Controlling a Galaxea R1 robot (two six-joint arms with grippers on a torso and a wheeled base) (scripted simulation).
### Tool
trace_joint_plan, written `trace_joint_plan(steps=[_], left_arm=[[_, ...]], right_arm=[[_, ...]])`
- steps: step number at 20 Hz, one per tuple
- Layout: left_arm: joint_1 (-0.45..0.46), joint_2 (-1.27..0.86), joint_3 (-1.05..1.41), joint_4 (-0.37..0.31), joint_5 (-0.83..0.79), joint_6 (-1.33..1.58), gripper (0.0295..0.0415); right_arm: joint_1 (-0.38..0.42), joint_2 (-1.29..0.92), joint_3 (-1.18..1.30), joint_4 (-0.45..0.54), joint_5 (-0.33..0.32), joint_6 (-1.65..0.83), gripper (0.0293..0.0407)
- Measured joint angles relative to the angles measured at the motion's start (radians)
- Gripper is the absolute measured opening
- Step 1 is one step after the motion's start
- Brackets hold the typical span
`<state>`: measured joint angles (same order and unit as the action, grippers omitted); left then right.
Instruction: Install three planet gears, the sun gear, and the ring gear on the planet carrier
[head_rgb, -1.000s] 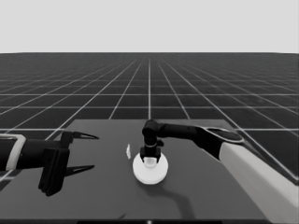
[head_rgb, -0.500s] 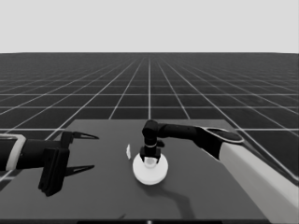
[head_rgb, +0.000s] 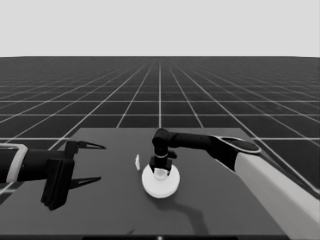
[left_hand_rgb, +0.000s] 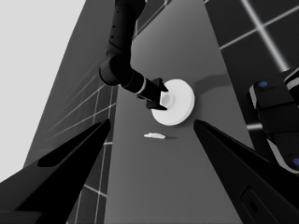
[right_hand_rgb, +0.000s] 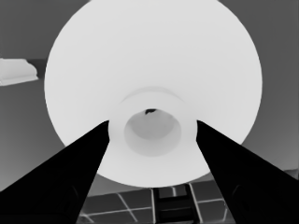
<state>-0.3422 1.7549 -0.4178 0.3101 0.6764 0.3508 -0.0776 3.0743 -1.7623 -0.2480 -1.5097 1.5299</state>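
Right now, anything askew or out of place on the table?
Nothing stands out. The larger round part lies flat mid-table, with the right hand at its raised hub, fingers on either side of it. A thin white piece lies alone just beside it. The left hand is parked open over the table's left end.

- larger round part (head_rgb: 160, 184) sits mid-table, right gripper (head_rgb: 160, 170) directly on its hub
- thin white piece (head_rgb: 137, 161) just left of it
- left gripper (head_rgb: 92, 162) parked over the table's (head_rgb: 220, 210) left end

Dark table (head_rgb: 210, 210) bearing larger round part (head_rgb: 160, 181), thin white piece (head_rgb: 137, 161).
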Motion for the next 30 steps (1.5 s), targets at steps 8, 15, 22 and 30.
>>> trace_joint_plan(steps=[8,15,22,30], left_arm=[[0.000,0.000,0.000,0.000,0.000,0.000,0.0385],[0.000,0.000,0.000,0.000,0.000,0.000,0.0385],[0.000,0.000,0.000,0.000,0.000,0.000,0.0385],[0.000,0.000,0.000,0.000,0.000,0.000,0.0385]], right_arm=[[0.000,0.000,0.000,0.000,0.000,0.070,0.0348],[0.000,0.000,0.000,0.000,0.000,0.131,0.0348],[0.000,0.000,0.000,0.000,0.000,0.192,0.0348],[0.000,0.000,0.000,0.000,0.000,0.262,0.0348]])
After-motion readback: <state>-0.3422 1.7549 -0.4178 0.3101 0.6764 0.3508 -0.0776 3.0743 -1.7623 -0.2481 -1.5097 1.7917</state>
